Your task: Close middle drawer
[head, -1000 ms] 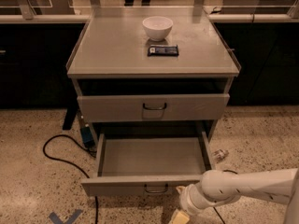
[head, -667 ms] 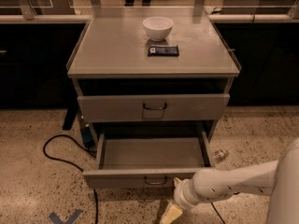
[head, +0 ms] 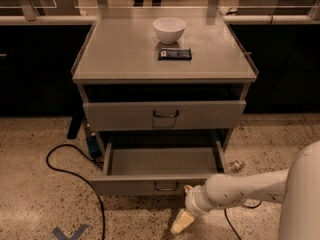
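The middle drawer (head: pixel 145 185) is the lower, pulled-out one, with a low flat front panel, a small dark loop handle (head: pixel 166 186) and a bare grey tray (head: pixel 160 161) inside. It stands partly open from the grey cabinet (head: pixel 125 59). My gripper (head: pixel 183 220) comes in from the right on a white arm (head: pixel 245 190). It hangs just below and in front of the drawer's front panel, a little right of the handle, with its yellowish tip pointing down at the floor.
Above is a similar grey drawer (head: pixel 165 115) with a taller front panel, slightly out. A white bowl (head: pixel 169 29) and a dark flat packet (head: pixel 175 54) lie on the cabinet top. A black cable (head: pixel 65 159) loops over the speckled floor at left. Dark counters stand behind.
The middle drawer's front panel has moved back toward the cabinet, so less tray shows. My arm and gripper have moved left and forward with it.
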You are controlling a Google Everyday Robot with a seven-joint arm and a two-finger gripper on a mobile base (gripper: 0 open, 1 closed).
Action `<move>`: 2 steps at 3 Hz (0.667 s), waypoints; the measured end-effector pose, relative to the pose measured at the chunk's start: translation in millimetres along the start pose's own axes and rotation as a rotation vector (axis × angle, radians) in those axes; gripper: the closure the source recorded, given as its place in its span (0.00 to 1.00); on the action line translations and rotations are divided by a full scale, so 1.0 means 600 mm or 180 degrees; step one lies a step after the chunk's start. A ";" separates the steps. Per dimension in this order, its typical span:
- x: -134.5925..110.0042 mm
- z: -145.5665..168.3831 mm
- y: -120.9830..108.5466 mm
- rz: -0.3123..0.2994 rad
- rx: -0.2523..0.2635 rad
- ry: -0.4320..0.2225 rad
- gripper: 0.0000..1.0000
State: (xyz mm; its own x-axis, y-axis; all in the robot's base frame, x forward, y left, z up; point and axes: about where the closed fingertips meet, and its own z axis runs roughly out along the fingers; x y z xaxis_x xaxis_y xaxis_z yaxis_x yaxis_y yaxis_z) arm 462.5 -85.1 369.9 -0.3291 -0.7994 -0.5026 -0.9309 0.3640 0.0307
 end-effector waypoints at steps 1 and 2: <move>-0.002 0.006 -0.013 0.0010 0.0002 -0.0007 0.00; -0.035 0.021 -0.067 0.0039 0.0107 -0.0081 0.00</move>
State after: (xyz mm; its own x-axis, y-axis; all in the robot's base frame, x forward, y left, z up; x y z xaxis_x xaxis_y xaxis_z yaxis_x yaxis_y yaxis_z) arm 508.6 -77.1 368.5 -0.3360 -0.7825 -0.5242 -0.9208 0.3900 0.0082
